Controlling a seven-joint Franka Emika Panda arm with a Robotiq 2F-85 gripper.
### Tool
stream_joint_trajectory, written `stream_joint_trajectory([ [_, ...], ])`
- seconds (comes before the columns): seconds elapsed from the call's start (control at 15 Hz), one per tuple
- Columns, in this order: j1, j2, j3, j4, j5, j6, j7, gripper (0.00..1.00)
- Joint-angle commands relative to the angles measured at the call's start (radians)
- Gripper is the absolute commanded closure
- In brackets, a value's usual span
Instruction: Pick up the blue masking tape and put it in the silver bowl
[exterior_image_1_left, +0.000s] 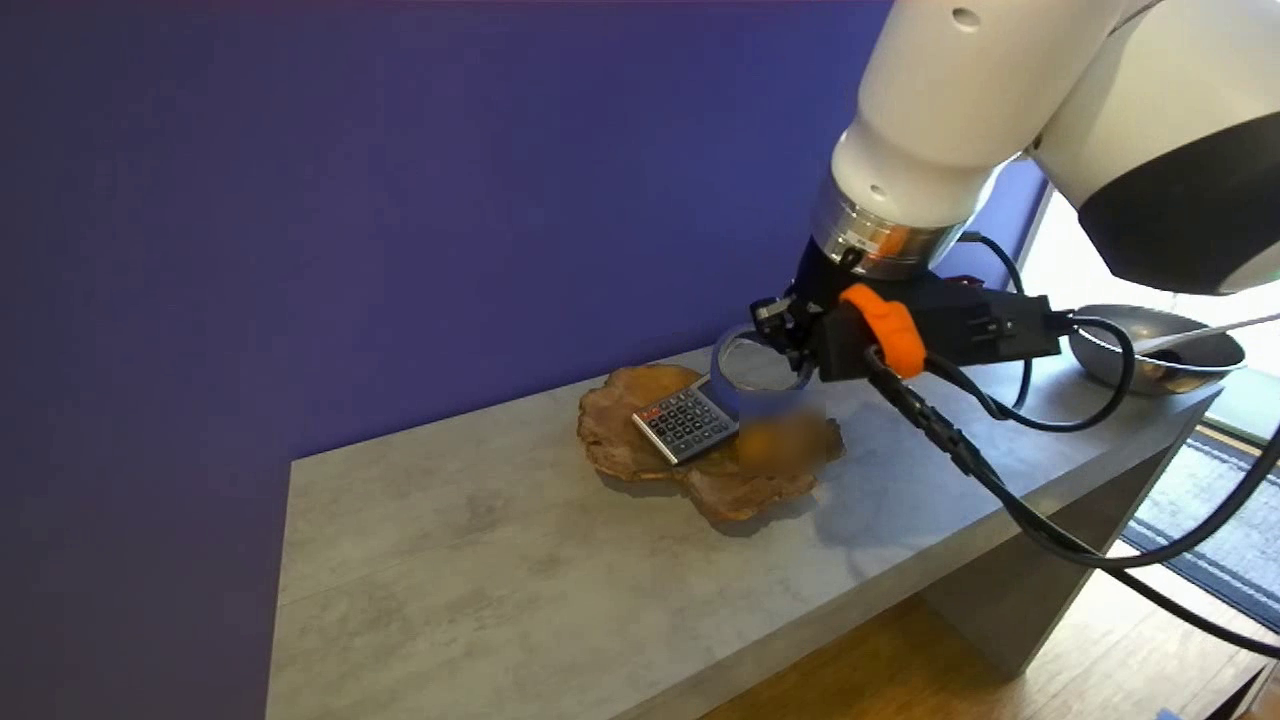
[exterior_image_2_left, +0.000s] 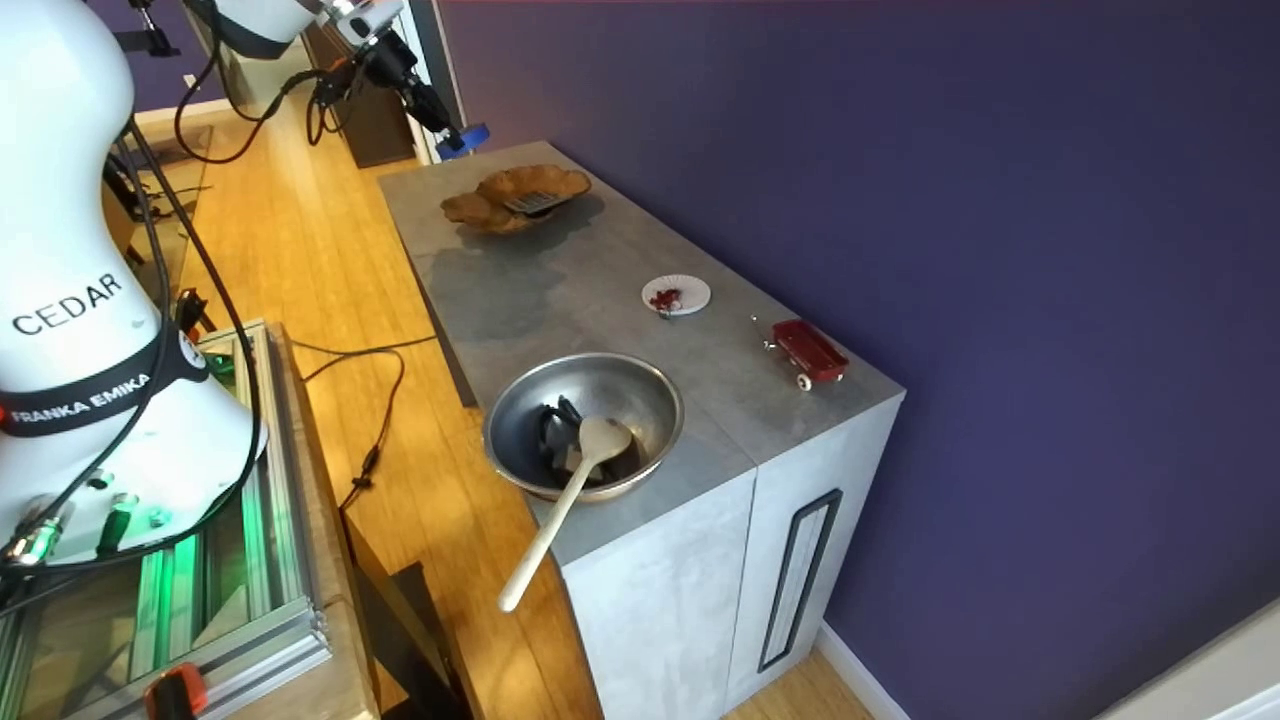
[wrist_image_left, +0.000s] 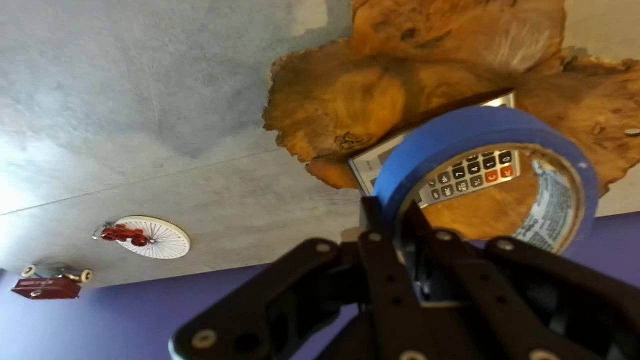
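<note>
The blue masking tape (wrist_image_left: 480, 125) is a ring with a pale inner rim. My gripper (wrist_image_left: 392, 210) is shut on one side of it, one finger outside and one inside the ring. The tape hangs in the air above a brown wooden slab; it also shows in both exterior views (exterior_image_1_left: 717, 365) (exterior_image_2_left: 472, 138), with the gripper (exterior_image_2_left: 455, 138) holding it. The silver bowl (exterior_image_2_left: 655, 390) stands at the other end of the counter, well away from the gripper, and shows behind the arm in an exterior view (exterior_image_1_left: 1185, 378). It holds dark items and a wooden spoon (exterior_image_2_left: 560, 515).
The brown wooden slab (exterior_image_1_left: 620, 425) carries a grey calculator (exterior_image_1_left: 690, 425) under the tape. A small white disc (exterior_image_2_left: 692, 292) with a red thing on it and a red toy wagon (exterior_image_2_left: 810, 350) stand near the purple wall. The spoon handle sticks out past the bowl's rim.
</note>
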Motion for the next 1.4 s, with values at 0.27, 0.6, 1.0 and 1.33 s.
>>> stream_joint_trajectory([
  [0.27, -0.082, -0.036, 0.078, -0.002, -0.067, -0.017, 0.046, 0.97],
  [0.6, -0.252, -0.163, 0.077, -0.143, -0.118, 0.008, 0.171, 0.97],
  [1.0, -0.571, -0.412, 0.171, -0.405, -0.222, -0.003, 0.315, 0.97],
  [1.33, -0.97, -0.605, 0.367, -0.65, -0.256, 0.002, 0.43, 0.97],
])
